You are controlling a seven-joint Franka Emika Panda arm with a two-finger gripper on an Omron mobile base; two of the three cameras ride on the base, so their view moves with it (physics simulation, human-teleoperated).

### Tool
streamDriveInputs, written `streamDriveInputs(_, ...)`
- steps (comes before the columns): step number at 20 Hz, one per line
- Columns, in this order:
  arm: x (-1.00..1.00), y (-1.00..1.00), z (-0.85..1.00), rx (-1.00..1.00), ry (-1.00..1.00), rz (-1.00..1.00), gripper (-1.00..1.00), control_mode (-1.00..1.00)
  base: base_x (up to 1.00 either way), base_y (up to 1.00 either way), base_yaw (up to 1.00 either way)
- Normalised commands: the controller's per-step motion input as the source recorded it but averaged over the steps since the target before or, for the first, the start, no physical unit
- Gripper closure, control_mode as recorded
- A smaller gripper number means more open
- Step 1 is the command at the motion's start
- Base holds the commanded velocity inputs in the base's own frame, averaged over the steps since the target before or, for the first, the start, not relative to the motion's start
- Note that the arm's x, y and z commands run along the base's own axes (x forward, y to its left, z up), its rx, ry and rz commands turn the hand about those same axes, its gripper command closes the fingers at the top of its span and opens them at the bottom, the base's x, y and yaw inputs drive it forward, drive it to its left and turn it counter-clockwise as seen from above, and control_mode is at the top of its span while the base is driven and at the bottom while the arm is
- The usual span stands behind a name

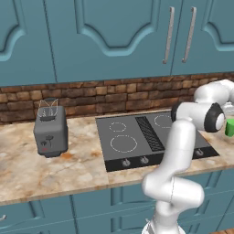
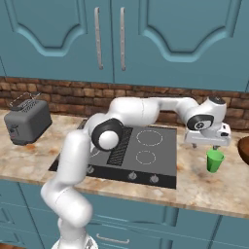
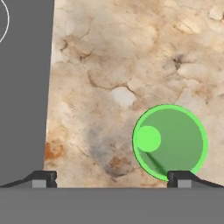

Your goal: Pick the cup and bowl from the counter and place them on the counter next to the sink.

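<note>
The small green cup (image 2: 214,160) stands upright on the marbled counter (image 2: 194,187), just right of the stovetop. It also shows at the right edge of the left base view, cup (image 1: 230,128). My gripper (image 2: 206,146) hovers open just above it, pointing down. In the hand view the cup (image 3: 170,142) lies off to the right, under the right fingertip (image 3: 179,177), not centred between the jaws of the gripper (image 3: 111,178). Nothing is held. An edge of the dark reddish-brown bowl (image 2: 244,148) shows at the far right on the counter. The sink is out of view.
The dark grey stovetop (image 1: 146,139) with front knobs lies left of the cup and fills the left side of the hand view, stovetop (image 3: 24,87). A grey toaster (image 1: 50,130) stands at the far left. A brick backsplash and teal cabinets rise behind the counter.
</note>
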Motion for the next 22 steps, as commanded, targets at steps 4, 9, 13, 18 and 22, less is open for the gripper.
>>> streamDriveInputs(4, 0.24, -0.17, -0.20, 0.00, 0.00, 0.07, -1.00, -1.00, 0.00, 0.00, 0.00)
streamDriveInputs(9, 0.01, -0.20, -0.09, 0.00, 0.00, 0.05, -1.00, -1.00, 0.00, 0.00, 0.00)
streamDriveInputs(13, 0.00, -0.11, -0.05, 0.00, 0.00, 0.02, -1.00, -1.00, 0.00, 0.00, 0.00)
streamDriveInputs(18, 0.03, 0.02, -0.06, 0.00, 0.00, 0.00, -1.00, -1.00, 0.00, 0.00, 0.00)
streamDriveInputs(22, 0.27, 0.08, -0.14, 0.00, 0.00, 0.00, -1.00, -1.00, 0.00, 0.00, 0.00)
